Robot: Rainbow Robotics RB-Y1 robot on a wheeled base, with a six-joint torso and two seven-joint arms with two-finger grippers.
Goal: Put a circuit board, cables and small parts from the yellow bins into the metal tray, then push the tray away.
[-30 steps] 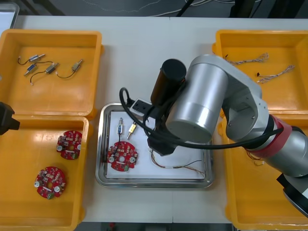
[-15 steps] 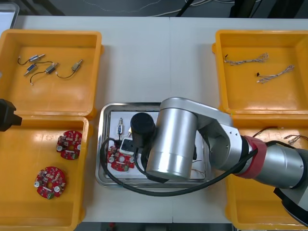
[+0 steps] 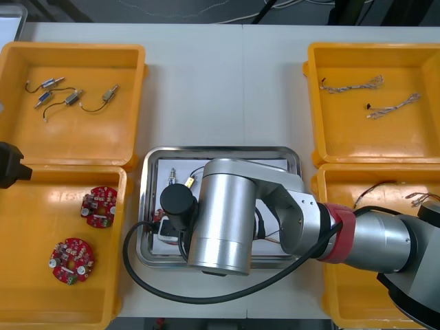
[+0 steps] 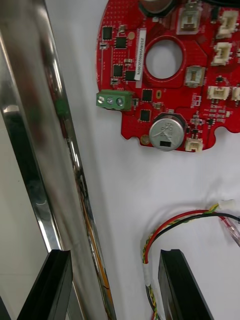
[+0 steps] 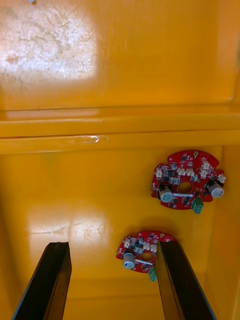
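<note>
Right wrist view: right gripper (image 4: pixel 116 260), jaws wide and empty, straddles the metal tray (image 4: pixel 47 150) at its 6 o'clock rim, circuit board (image 4: pixel 165 75) and red and yellow cable (image 4: pixel 185 219) inside; loading looks done, next: steady shove toward 12 o'clock; left gripper (image 5: pixel 114 260) idle, jaws spread, at 9 o'clock.

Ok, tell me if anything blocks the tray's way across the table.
Nothing visible: the table beyond the metal tray's far rim is bare between the yellow bins. Right gripper, open, straddles its rim; left gripper hovers over a bin.
</note>
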